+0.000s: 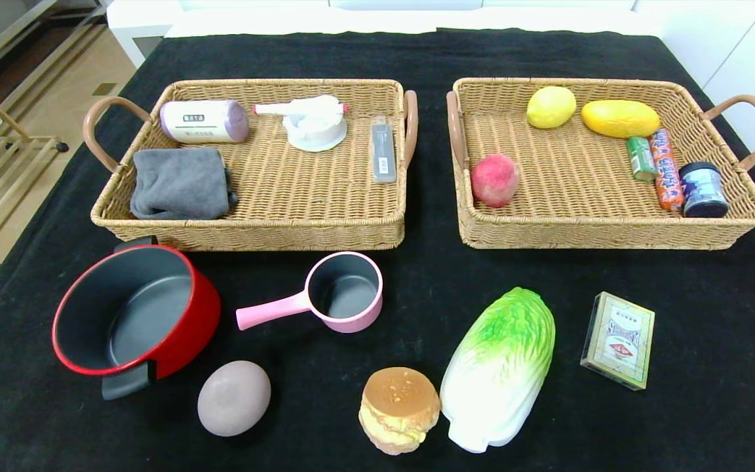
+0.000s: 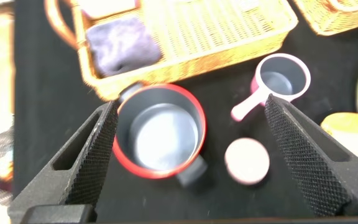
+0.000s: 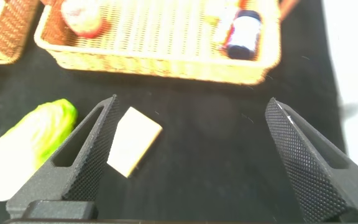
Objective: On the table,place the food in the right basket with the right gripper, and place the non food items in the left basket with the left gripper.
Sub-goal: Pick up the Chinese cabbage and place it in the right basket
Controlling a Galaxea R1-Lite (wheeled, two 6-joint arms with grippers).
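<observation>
Head view: cabbage (image 1: 499,370), bun (image 1: 398,409) and egg-shaped lump (image 1: 234,397) lie on worktop (image 1: 417,275) near red pot (image 1: 134,313); pink saucepan (image 1: 341,292) beside it, card box (image 1: 618,339) farther right. Left end effector (image 2: 191,155) wide above pot; right end effector (image 3: 191,155) wide over box, both holding nothing.

1. Bright, even light is falling from above across the table (image 1: 417,275) in the head view, and that view is staying sharp throughout.
2. Shadows are lying short and soft beneath the red pot (image 1: 135,314) and the napa cabbage (image 1: 499,370).
3. White surroundings at the far edge are washing out.
4. Both wrist views are blurring; the wicker weave of the left basket (image 2: 185,37) is smearing.
</observation>
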